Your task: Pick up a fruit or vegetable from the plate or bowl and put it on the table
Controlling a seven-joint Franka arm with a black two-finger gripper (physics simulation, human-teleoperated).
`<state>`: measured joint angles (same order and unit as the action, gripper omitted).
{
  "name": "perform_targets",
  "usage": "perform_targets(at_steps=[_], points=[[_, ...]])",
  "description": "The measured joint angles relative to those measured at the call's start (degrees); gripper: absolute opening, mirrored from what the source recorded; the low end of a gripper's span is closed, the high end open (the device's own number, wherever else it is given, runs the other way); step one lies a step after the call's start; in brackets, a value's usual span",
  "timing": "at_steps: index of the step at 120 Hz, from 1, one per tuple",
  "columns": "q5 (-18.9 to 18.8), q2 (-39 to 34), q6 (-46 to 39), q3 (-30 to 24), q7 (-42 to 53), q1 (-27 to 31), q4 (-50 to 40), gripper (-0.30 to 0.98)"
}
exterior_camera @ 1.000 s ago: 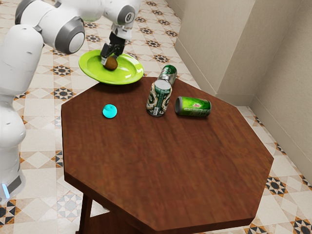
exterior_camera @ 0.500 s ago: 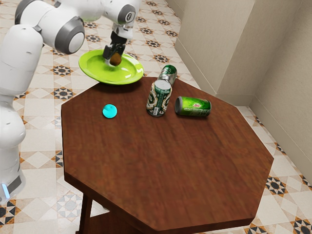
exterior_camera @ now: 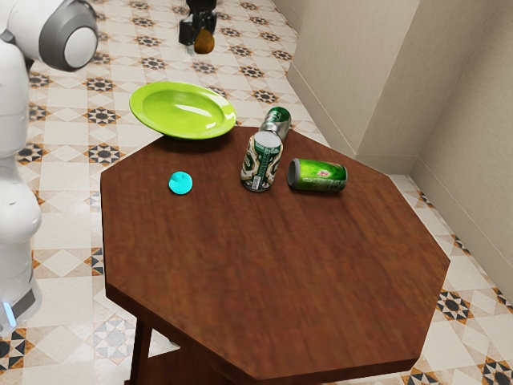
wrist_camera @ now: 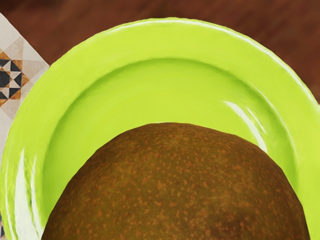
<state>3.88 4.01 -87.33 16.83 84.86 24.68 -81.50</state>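
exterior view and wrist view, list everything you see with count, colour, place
table: 1, brown, exterior view's centre
plate: 1, lime green, at table's edge
fruit: 1, brown, above plate
upright can: 1, green-cream, on table
lying can: 1, green, beside upright can
rear can: 1, green-silver, behind upright can
disc: 1, cyan, on table
floor: 1, patterned cream, under table
walls: count unclear, beige, beyond table
arm: 1, white-grey, exterior view's left
gripper: 1, black, fingers shut on fruit
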Motion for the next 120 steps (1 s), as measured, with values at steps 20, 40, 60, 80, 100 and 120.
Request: perform_targets(at_steps=[20,40,60,80,100,120], points=[[-0.38,-3.04,4.35,-8.97,-7.41,-3.86,4.62,0.21],[-0.20,-3.35,6.40,-14.49,-16.41,-13.70,5.84,0.21],[-0.39,-1.62,6.49,-17.08,-26.59,-27.84,5.52,0.21],[-3.36,3.19,2.54,-25.44,-36.29,-39.97,2.51,0.21],[-6.18,5.19,-2.21,-26.53,-43.58,-38.39,-2.70,0.21],[-7.36,8.77,-5.61,-26.34,-47.96,-35.99,-3.10,0.22]])
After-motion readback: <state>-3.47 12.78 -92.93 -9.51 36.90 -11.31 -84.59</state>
